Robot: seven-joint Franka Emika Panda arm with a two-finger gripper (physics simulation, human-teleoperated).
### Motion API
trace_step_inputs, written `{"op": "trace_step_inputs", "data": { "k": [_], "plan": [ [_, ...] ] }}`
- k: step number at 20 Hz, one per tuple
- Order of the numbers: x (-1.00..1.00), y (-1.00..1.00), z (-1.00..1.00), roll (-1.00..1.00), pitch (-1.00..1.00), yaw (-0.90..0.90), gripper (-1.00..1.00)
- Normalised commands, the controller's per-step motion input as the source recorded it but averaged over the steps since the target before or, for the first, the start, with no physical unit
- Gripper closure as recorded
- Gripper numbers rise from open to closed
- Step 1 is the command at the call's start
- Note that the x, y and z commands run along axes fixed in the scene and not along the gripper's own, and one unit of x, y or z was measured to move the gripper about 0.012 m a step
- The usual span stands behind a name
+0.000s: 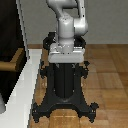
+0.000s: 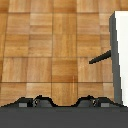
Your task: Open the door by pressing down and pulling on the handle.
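Door (image 1: 10,30): tall flat black panel at the exterior view's left edge, set in a white frame (image 1: 27,30) that borders it on the side nearer the pedestal; the panel is cut off by the picture edge, so its full width does not show. Handle (image 1: 12,61): short tan, wood-coloured bar sticking out from the black panel low down, with one end running out of the picture. It sits well apart from the robot's black pedestal (image 1: 64,87), to the exterior view's left of it, across a white ledge (image 1: 22,92). White arm (image 1: 67,27) rises above the pedestal and is cropped at the top, but the hand is in view there, in front of the pedestal's top. In the wrist view the gripper (image 2: 64,102) shows only as dark finger bases along the picture's edge; tips not visible, cannot tell whether it is spread or closed, and nothing is seen in it. That view also catches a white slab (image 2: 120,55) with a thin dark bar (image 2: 100,58) jutting from it, too indistinct to identify. Floor (image 1: 107,75): wood parquet in square blocks. Plain grey wall (image 1: 107,22) behind the pedestal.
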Motion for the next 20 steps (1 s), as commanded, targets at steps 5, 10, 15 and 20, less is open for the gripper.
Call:
{"op": "trace_step_inputs", "data": {
  "k": [5, 10, 15, 20],
  "plan": [
    [0.00, 0.00, 0.00, 0.00, 0.00, 0.00, -1.00],
    [0.00, 0.00, 0.60, 0.00, 0.00, 0.00, -1.00],
    [0.00, 0.00, 0.40, 0.00, 0.00, 0.00, -1.00],
    [0.00, 0.00, 0.40, 0.00, 0.00, 0.00, -1.00]
  ]
}}
